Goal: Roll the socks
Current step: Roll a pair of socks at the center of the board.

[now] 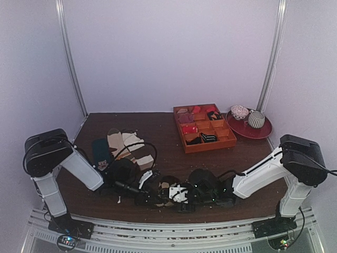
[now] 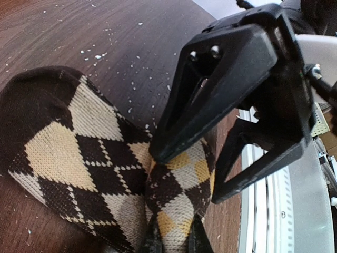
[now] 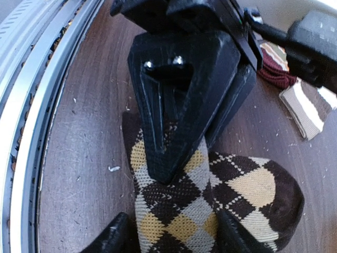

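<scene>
the socks lie on the dark wooden table, close to its near edge and about midway between the two arm bases. both arms reach inward and meet over them. the left gripper is pressed together on a narrow fold of the socks, and the knit rises between its two fingers. the right gripper is spread, with one finger on each side of the same stretch of fabric; whether its pads touch the knit i cannot tell. the two grippers face each other tip to tip, very near one another, both low over the diamond pattern. a rounded dark end of the socks sticks out to one side, flat on the wood. white specks dot the table around them. further back on the left lie striped socks and, just beside them, a dark teal sock. at the far right stand an orange tray with small items in its compartments and a red plate carrying two cups.
</scene>
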You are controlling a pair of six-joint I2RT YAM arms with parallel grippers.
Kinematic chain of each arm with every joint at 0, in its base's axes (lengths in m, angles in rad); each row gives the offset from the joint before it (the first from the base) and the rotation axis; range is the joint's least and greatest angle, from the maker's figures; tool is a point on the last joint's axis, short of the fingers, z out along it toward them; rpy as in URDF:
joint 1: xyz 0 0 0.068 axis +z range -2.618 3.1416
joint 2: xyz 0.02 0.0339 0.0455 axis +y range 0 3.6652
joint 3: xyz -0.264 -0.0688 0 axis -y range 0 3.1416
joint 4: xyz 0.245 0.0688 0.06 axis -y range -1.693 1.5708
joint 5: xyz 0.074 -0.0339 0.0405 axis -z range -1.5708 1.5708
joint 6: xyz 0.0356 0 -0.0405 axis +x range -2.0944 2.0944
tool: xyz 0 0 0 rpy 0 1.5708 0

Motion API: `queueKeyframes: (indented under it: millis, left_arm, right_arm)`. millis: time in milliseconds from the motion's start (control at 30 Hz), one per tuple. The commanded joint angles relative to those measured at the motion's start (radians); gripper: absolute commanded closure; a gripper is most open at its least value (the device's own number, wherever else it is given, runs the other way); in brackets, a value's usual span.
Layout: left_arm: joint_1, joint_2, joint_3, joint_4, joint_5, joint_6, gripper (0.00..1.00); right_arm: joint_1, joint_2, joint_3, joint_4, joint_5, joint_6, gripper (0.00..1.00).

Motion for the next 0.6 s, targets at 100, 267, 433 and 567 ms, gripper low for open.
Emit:
queueKeyframes:
  millis: [100,267,433,567]
  left_arm:
    - [-0.009,0.065,-0.034,-0.254,-0.029,0.002,1.0]
    - [-0.009,0.015,-0.007,-0.267,-0.117,0.028,0.73]
    - [-0.01,-0.197,-0.012,-0.207,-0.318,0.125,0.53]
    - [-0.018,-0.39,-0.105,0.006,-0.399,0.279,0.33]
  right_arm:
    - [0.007,0.046,0.055,-0.098,-0.013,0.057,0.68]
    - [-0.016,0.051,0.085,-0.166,-0.11,0.167,0.78]
    - [-0.072,0.065,0.071,-0.216,-0.272,0.344,0.79]
    - [-0.124,0.105,0.065,-0.283,-0.388,0.473,0.78]
